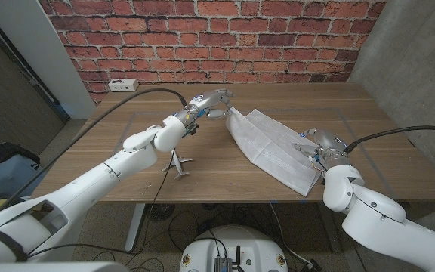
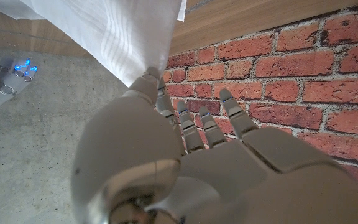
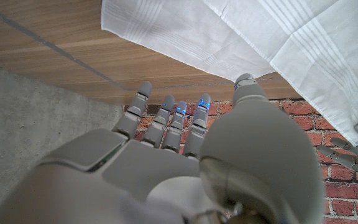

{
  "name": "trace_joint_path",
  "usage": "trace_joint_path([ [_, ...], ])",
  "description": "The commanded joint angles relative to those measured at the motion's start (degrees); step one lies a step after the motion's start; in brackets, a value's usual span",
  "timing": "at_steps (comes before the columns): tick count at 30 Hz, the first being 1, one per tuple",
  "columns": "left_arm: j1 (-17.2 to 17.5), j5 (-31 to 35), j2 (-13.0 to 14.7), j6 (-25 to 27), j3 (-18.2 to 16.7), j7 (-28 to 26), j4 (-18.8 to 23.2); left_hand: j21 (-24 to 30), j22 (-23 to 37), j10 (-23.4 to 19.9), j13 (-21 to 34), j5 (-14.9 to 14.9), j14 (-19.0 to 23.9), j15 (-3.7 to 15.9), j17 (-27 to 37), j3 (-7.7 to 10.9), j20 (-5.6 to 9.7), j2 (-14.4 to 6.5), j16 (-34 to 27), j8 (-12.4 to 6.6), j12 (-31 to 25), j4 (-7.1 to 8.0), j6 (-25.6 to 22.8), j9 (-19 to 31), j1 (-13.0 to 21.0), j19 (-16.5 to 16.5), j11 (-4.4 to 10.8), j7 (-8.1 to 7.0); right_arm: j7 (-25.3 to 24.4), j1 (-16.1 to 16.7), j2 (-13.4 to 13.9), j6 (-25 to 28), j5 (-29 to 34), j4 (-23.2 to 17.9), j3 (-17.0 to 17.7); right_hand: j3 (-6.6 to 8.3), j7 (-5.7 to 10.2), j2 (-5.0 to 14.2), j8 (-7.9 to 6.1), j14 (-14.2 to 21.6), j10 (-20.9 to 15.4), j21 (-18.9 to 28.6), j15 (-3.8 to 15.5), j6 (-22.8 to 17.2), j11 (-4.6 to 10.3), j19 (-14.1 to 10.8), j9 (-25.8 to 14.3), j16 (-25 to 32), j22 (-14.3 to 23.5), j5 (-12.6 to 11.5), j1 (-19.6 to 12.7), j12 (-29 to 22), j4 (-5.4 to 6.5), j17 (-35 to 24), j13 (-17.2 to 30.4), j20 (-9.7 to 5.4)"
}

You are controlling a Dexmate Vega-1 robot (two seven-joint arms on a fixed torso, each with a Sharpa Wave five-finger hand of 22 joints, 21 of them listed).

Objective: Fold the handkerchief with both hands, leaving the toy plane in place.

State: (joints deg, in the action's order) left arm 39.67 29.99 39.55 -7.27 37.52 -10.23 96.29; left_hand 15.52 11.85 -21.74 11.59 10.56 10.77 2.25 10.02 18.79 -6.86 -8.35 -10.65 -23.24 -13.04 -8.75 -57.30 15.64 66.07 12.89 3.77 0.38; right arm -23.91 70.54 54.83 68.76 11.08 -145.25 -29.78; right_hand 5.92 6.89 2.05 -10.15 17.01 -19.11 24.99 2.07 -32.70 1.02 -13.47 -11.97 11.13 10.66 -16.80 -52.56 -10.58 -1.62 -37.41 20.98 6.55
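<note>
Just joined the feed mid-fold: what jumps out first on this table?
The white handkerchief stretched slantwise across the table's middle, the left hand lifting its far corner and the right hand at its near end. Next, the small toy plane near the front edge, under the left arm, apart from the cloth.
</note>
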Motion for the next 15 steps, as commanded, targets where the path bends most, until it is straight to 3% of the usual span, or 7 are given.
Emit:
trace_joint_path([
  [1,1.6,-2.0,-0.9,-2.7,-0.7,-5.4,-2.0,0.5,0.3,0.0,0.3,-0.1,0.6,1.49,0.2,0.19,-0.23,-1.0,-0.5,-0.13,0.0,0.37,-0.5,7.6,-0.3,0.3,0.00,-1.11,3.4,-6.6,3.3,-1.4,-6.0,-0.1,-3.5,-0.16,0.07,-0.12,-0.23,-0.9,0.9,-0.4,-0.16,0.5,0.09,0.6,-0.1,-0.3,0.0,-0.5,0.4,0.1,-0.09,0.0,-0.1,0.10],
  [15,3.5,-3.7,-1.8,-7.0,-2.2,-11.2,-3.7,0.6,0.4,-0.2,0.4,-0.4,1.1,1.72,0.4,-0.09,-0.39,-1.3,-0.7,0.12,-0.1,0.81,0.2,7.6,-0.8,0.4,0.17,-1.90,7.4,-17.1,4.5,3.8,-8.4,0.6,-12.2,-0.96,-0.62,-0.76,0.21,-3.5,4.3,-1.7,-0.68,5.5,-0.25,2.1,-0.1,0.0,0.0,-1.0,0.4,0.1,-0.85,0.8,-0.5,0.40],
])
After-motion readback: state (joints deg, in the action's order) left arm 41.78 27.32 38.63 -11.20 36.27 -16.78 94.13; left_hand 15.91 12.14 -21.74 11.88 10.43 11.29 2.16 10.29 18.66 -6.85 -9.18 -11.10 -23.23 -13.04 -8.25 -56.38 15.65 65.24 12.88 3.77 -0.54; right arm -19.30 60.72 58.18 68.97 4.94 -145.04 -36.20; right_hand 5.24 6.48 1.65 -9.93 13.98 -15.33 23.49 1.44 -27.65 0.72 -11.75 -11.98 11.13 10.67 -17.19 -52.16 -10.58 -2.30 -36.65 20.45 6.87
